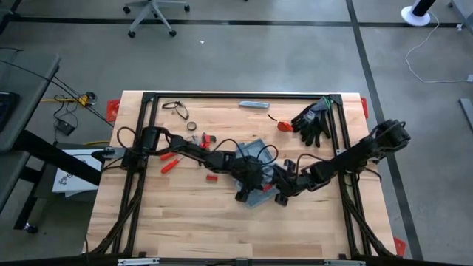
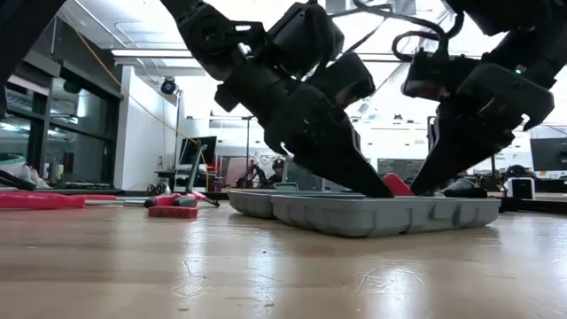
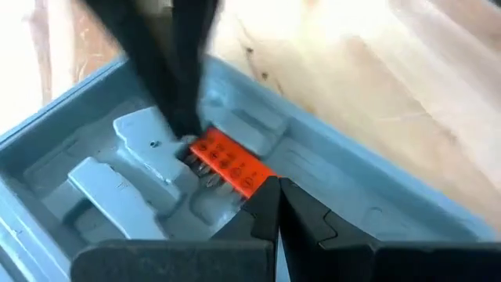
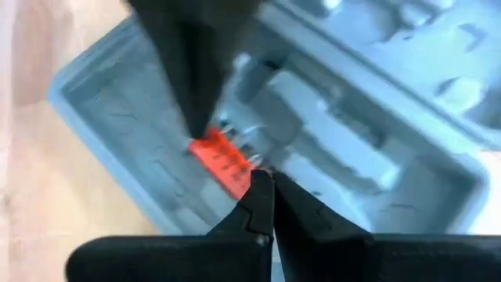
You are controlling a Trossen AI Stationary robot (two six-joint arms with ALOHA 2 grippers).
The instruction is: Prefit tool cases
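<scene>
The blue-grey tool case [image 1: 255, 159] lies open with both halves flat on the wooden table. In one moulded slot sits a red-orange bit holder [image 3: 228, 162], also seen as the bit holder [image 4: 221, 160] in the right wrist view. My left gripper [image 3: 278, 186] comes from the table's left and my right gripper [image 4: 264, 180] from the right. Both are shut, and their tips meet at the holder [image 2: 396, 184] from opposite sides. My left gripper touches one end of the bit holder [image 3: 254, 180] with its shut fingertips, slanting down from the table's left. The holder lies in its slot in the case. My right gripper's shut fingertips rest at the holder's other end [image 4: 244, 174], slanting down from the table's right.
Red-handled tools [image 1: 168, 164] lie loose on the table left of the case, another red piece [image 1: 211, 177] close to it. Black gloves [image 1: 314, 122], a small red object [image 1: 283, 126] and a slim grey bar [image 1: 253, 105] lie toward the far edge. A black frame [image 1: 244, 96] borders the table.
</scene>
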